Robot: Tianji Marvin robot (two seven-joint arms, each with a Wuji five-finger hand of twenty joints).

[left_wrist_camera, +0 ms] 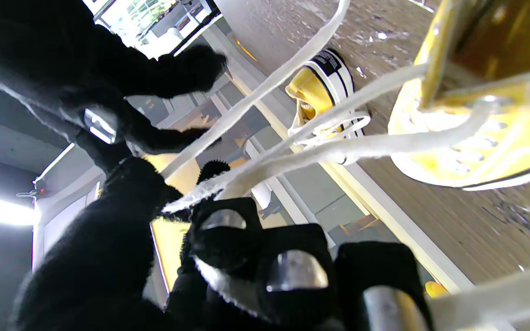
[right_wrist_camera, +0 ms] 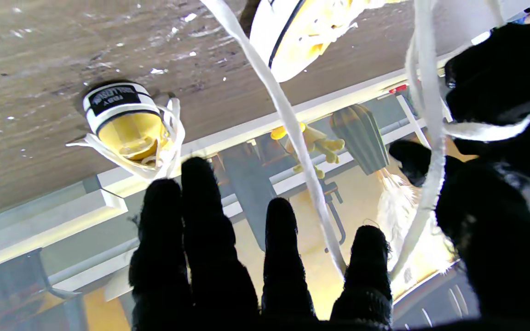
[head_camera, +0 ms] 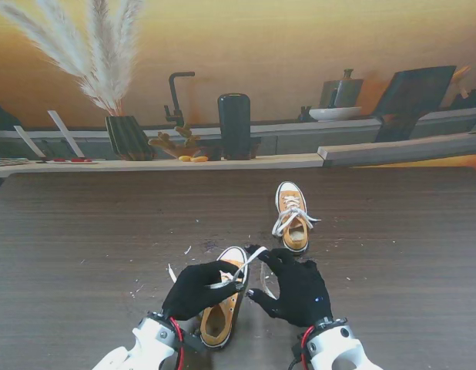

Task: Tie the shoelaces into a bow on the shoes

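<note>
Left side of the dark wood-grain table [head_camera: 84, 231]: bare apart from small white flecks near the middle.

Left hand [head_camera: 198, 288], black-gloved: lies over the near yellow canvas low-top sneaker with white rubber toe cap [head_camera: 222, 304], which sits close to me, toe pointing away. Fingers curled and pinching one white flat shoelace [head_camera: 239, 270] that runs taut up and to the right from the shoe. Left wrist view confirms: frayed lace end clamped between thumb and fingers [left_wrist_camera: 221, 220], more lace strands stretched toward the sneaker's eyelets [left_wrist_camera: 472, 138].

Between the hands: lace spans from the left hand's grip to the right hand's fingertips, lifted off the shoe.

Right hand [head_camera: 296, 289], black-gloved: just right of the near sneaker, fingers mostly extended. Stand view has thumb and forefinger at the lace; right wrist view shows a white lace strand [right_wrist_camera: 288, 115] passing down between the extended fingers [right_wrist_camera: 200, 230] to end at a fingertip. Whether that is a firm pinch or only contact I cannot tell.

Farther from me, slightly right of centre: second yellow canvas sneaker [head_camera: 292, 216], heel toward me, laces tied in a bow and splayed over both sides, well apart from both hands.
</note>
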